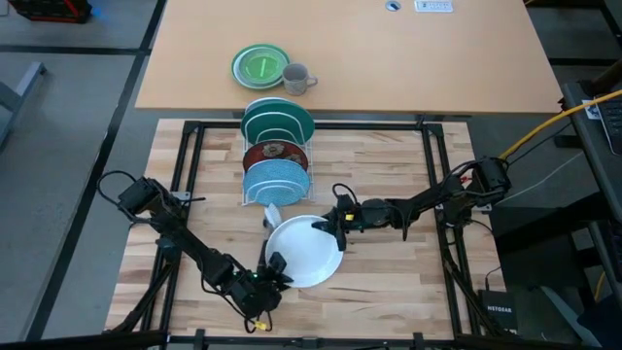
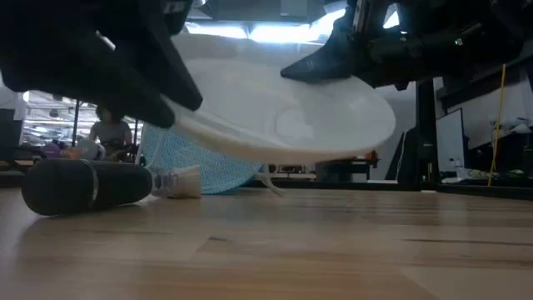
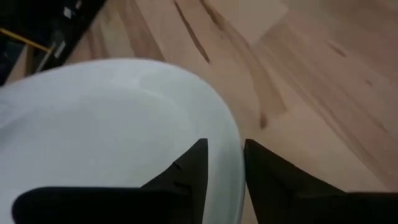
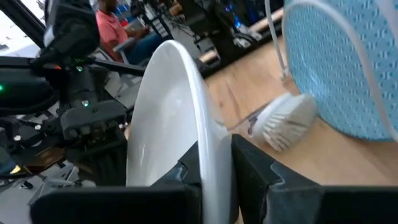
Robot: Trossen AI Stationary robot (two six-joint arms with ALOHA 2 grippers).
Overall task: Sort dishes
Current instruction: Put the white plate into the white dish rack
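Observation:
The plain white plate point(image 1: 303, 253) hangs above the table between both grippers; in the low view the white plate point(image 2: 283, 108) is tilted and clear of the wood. My left gripper point(image 1: 275, 268) is shut on its near left rim, my right gripper point(image 1: 327, 227) on its far right rim. The teal plate point(image 1: 279, 119), the dark red patterned plate point(image 1: 276, 154) and the light blue speckled plate point(image 1: 277, 181) stand on edge in a wire rack point(image 1: 309, 163). The blue plate point(image 4: 339, 68) also shows in the right wrist view. My left gripper point(image 3: 224, 146) pinches the white plate's rim point(image 3: 233, 130) between its two fingers, one above the plate and one below. It comes from the table's near left side. The plate is lifted clear and tilted. My right gripper point(image 4: 214, 146) pinches the opposite rim point(image 4: 202, 115) of the white plate between its two fingers, one on each face. It reaches in from the table's right side. The plate is off the table.
A dish brush point(image 1: 272, 214) with a dark handle point(image 2: 83, 185) and white bristles point(image 2: 179, 182) lies on the table under the plate, in front of the rack. A small green plate point(image 1: 260, 66) and a grey mug point(image 1: 296, 78) sit on the far table. A person point(image 4: 115, 28) is beyond.

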